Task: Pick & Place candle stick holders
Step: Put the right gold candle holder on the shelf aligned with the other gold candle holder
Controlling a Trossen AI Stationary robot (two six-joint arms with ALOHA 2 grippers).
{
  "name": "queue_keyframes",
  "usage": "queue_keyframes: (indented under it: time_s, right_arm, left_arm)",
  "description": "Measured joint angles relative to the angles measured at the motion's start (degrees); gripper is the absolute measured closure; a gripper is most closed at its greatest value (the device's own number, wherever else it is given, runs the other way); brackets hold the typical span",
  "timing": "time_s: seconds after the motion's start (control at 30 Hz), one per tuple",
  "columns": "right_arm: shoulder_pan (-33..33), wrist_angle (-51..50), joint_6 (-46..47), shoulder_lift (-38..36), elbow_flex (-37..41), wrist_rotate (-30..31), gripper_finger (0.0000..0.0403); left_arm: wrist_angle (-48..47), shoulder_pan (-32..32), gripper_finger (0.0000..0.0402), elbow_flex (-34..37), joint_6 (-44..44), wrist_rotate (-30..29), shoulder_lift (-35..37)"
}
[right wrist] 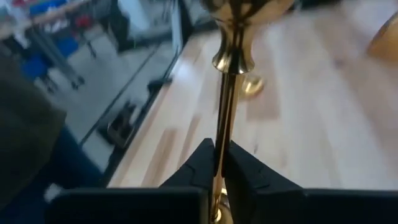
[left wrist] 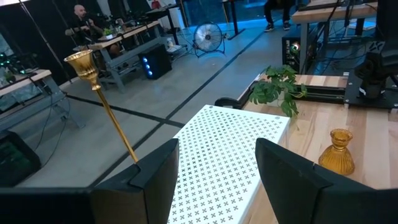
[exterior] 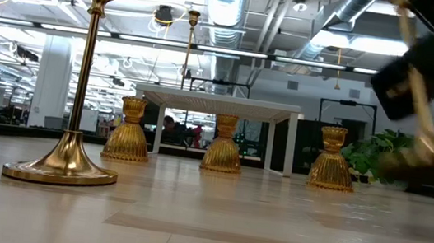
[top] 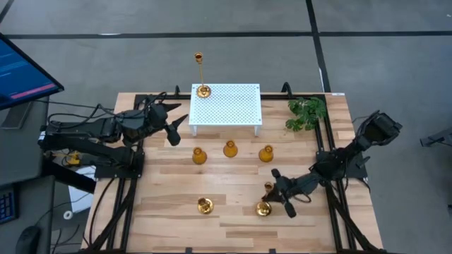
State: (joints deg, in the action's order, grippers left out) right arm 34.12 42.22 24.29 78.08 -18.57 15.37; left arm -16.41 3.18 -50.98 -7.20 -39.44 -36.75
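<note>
Table (top: 169,204) of pale wood planks fills your overhead view. Take the white perforated stand (top: 226,104) at its far edge as your landmark.

Left arm sits just off the stand's left end. Left gripper (top: 174,131) hangs there with its fingers (left wrist: 155,180) spread wide and nothing between them; its wrist camera looks across the stand's top.

Right arm reaches in from the table's right edge, well in front of the stand. Right gripper (top: 277,189) is clamped narrow on the thin stem of a brass candlestick (top: 265,204), whose round base lies just beside the fingertips. In the right wrist view you can see both fingers (right wrist: 199,165) pressed against the stem (right wrist: 225,124). From table height this candlestick looks tilted, though it is blurred.

Green plant (top: 307,113) lies just right of the stand.

Tall candlestick (top: 202,74) stands upright on the stand's far left corner, base on the perforated top.

Three squat amber holders stand in a row just in front of the stand: left one (top: 199,156), middle one (top: 229,149), right one (top: 266,154). All upright, apart from one another.

Third candlestick (top: 205,206) stands upright well in front of the stand, left of the one being gripped, nothing touching it.
</note>
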Motion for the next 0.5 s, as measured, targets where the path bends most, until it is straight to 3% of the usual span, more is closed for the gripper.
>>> queue_keyframes:
  time_s: [0.23, 0.5]
  right_arm:
    - [-9.30, -3.40, -11.49, -12.01, -1.08, -0.32, 0.0382]
    - [-22.33, -33.09, -27.60, -21.29, -17.02, -0.35, 0.0376]
  left_arm:
    - [0.11, 0.00, 0.0188, 0.00, 0.00, 0.00, 0.00]
    - [0.23, 0.00, 0.0188, 0.00, 0.00, 0.00, 0.00]
